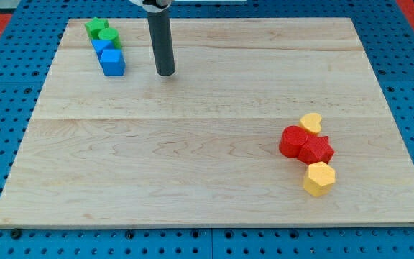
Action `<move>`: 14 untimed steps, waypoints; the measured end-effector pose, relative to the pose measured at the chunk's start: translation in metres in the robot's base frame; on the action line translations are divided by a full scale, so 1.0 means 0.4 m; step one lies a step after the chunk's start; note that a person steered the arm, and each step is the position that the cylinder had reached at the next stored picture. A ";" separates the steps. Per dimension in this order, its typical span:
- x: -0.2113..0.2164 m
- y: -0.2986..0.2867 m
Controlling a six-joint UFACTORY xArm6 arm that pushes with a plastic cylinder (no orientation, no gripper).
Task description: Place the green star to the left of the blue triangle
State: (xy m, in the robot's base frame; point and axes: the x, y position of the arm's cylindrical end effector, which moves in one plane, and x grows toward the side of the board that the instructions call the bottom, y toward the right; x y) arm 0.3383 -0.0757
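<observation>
A green star (95, 27) lies at the board's top left corner, with a green cylinder (110, 37) touching it on its right. Just below them sit a blue triangle-like block (101, 47) and a blue cube (113, 62), all packed in one cluster. My tip (165, 73) rests on the board to the right of this cluster, about level with the blue cube and apart from every block.
At the view's right stands a second cluster: a yellow heart (311, 121), a red cylinder (293, 140), a red star (316, 150) and a yellow hexagon (320, 178). The wooden board (192, 158) lies on a blue pegboard.
</observation>
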 end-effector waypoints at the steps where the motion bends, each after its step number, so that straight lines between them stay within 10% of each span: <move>1: 0.000 0.000; 7: -0.007 0.037; 10: -0.367 -0.098; 14: -0.159 -0.374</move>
State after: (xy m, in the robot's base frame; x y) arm 0.2746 -0.2255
